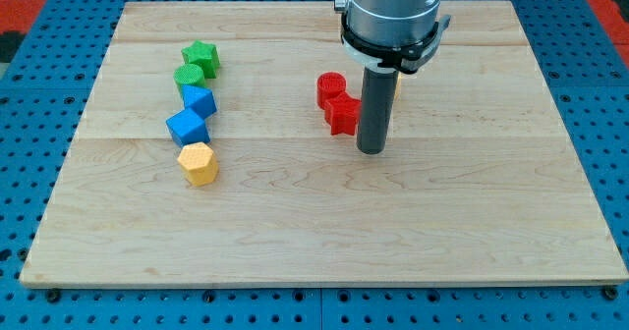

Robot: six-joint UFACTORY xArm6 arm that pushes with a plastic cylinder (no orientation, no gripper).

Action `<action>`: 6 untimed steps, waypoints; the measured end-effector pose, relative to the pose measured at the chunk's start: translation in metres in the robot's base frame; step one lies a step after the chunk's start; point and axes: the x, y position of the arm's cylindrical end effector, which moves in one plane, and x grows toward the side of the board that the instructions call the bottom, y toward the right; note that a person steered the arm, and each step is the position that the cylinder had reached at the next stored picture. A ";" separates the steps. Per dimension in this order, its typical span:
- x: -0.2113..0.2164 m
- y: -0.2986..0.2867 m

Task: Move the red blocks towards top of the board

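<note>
Two red blocks sit touching near the board's middle: a round red block [330, 88] and, just below and right of it, a red star-like block [342, 114]. My tip [371, 150] stands on the board just right of and slightly below the red star-like block, close beside it. Whether the rod touches it I cannot tell. A sliver of a yellow block [396, 86] shows behind the rod at its right.
At the view's left a curved line of blocks runs downward: a green star [201, 57], a green round block [189, 75], a blue block [200, 101], a blue cube [187, 127] and a yellow hexagon [198, 163]. The wooden board [393, 232] ends in blue pegboard.
</note>
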 end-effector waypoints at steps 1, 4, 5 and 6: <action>0.000 0.000; 0.007 0.015; -0.022 -0.005; -0.039 -0.019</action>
